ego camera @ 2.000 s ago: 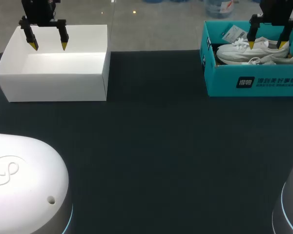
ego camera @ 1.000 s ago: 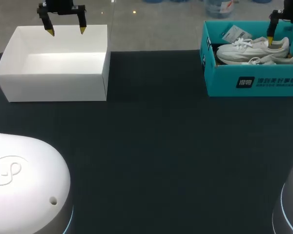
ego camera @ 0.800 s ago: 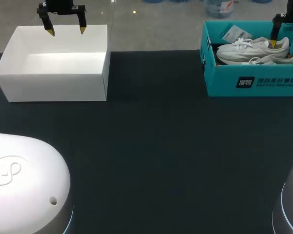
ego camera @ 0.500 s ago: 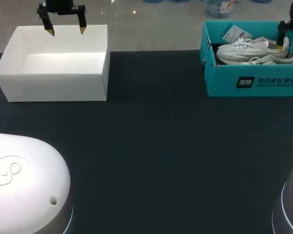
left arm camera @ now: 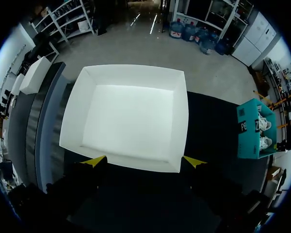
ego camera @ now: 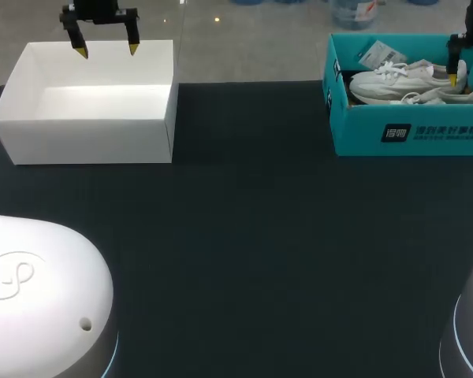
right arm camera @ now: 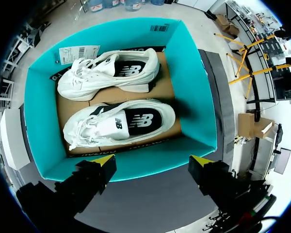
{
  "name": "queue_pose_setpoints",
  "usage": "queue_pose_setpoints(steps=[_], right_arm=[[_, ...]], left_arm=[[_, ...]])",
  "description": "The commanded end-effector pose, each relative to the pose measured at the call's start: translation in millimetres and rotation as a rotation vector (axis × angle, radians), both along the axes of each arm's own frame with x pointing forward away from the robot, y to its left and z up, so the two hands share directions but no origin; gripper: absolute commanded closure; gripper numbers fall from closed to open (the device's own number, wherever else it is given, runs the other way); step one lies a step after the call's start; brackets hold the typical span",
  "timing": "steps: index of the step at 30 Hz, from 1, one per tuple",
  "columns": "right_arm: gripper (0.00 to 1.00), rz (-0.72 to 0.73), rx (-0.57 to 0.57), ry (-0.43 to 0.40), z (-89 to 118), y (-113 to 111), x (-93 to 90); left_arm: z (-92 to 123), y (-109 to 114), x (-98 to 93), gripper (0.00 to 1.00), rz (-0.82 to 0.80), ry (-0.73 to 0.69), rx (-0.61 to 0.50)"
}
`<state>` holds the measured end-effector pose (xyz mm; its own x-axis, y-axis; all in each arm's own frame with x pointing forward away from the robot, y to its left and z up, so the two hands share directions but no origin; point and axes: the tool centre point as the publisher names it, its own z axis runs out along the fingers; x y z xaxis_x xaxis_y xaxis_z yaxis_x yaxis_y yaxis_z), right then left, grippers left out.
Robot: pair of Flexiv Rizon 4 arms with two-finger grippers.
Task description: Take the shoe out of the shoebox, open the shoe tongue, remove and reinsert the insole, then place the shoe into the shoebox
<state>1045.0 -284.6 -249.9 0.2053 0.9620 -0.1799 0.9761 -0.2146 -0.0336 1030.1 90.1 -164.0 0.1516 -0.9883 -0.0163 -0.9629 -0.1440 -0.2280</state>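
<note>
Right wrist view: right gripper (right arm camera: 153, 160) released, above teal cardboard shoebox (right arm camera: 194, 97) wall | two white sneakers (right arm camera: 121, 121) inside | left wrist view: left gripper (left arm camera: 144, 160) released, over white open cardboard box (left arm camera: 182, 121) edge

This looks like a robot test lab: a white robot base (ego camera: 39, 291) at lower left, a dark work surface (ego camera: 244, 236), and on it a white box (ego camera: 87, 126) and a teal shoebox (ego camera: 402, 134).

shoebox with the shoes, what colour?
Teal shoebox, brown cardboard floor inside; clearest in the right wrist view.
</note>
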Motion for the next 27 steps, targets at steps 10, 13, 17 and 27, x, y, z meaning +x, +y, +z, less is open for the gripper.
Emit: queue_pose_setpoints(steps=[10,13,17,27], right_arm=[[0.00,0.050,0.038,-0.061,-37.5,-42.8,18.0],[0.00,0.063,0.031,-0.064,-45.7,-47.8,21.2],[0.00,0.096,0.037,-0.074,-55.9,-46.8,24.4],[0.00,0.102,0.059,-0.088,-82.2,-47.6,28.4]], left_arm=[[-0.1,0.4,-1.3,0.00,0.000,-0.002,0.001],[-0.1,0.4,-1.3,0.00,0.000,-0.002,0.001],[-0.1,0.4,-1.3,0.00,0.000,-0.002,0.001],[-0.1,0.4,-1.3,0.00,0.000,-0.002,0.001]])
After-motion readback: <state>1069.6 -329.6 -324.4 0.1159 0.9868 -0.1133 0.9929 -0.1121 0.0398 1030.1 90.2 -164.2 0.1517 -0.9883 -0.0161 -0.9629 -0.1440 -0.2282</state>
